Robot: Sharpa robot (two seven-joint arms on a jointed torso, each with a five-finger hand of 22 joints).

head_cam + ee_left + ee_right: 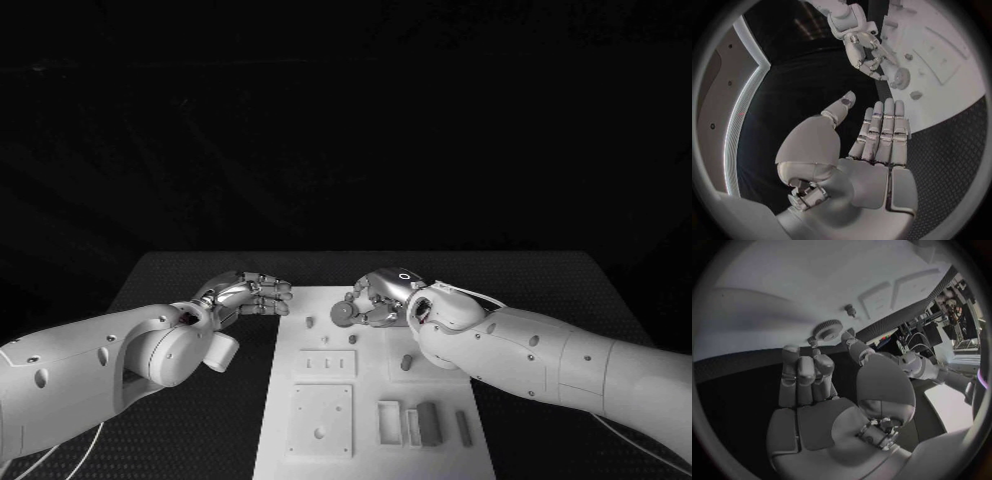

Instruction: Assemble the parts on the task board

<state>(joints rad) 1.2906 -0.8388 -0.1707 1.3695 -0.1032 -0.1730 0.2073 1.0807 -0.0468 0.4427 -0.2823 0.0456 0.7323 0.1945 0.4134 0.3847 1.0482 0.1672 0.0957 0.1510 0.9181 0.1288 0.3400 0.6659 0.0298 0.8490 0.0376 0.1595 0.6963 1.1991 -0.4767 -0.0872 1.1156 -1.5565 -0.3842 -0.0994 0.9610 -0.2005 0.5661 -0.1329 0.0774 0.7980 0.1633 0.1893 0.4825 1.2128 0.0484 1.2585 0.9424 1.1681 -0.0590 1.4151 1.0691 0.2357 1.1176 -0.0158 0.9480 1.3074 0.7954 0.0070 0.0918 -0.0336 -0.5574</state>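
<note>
Right hand (382,298) fingers pinch small round toothed gear (343,314) at centre frame, over top of white task board (372,462). Left hand (248,295) empty, fingers half-curled. Assembly looks early; gear unseated.

Task board (325,452) at lower centre of frame, on table (577,290) — left hand (248,295) just beside its upper-left corner, right hand (378,298) over its upper edge, gear (345,314) beneath.

Head view dim: upper half black, no detail resolved behind the black table (173,275). The task board (325,440) and both white arms are lit brightest; soft shadows are cast beside them. Wrist views are strongly barrel-distorted, with straight edges bent and dark, blurred circular rims.
</note>
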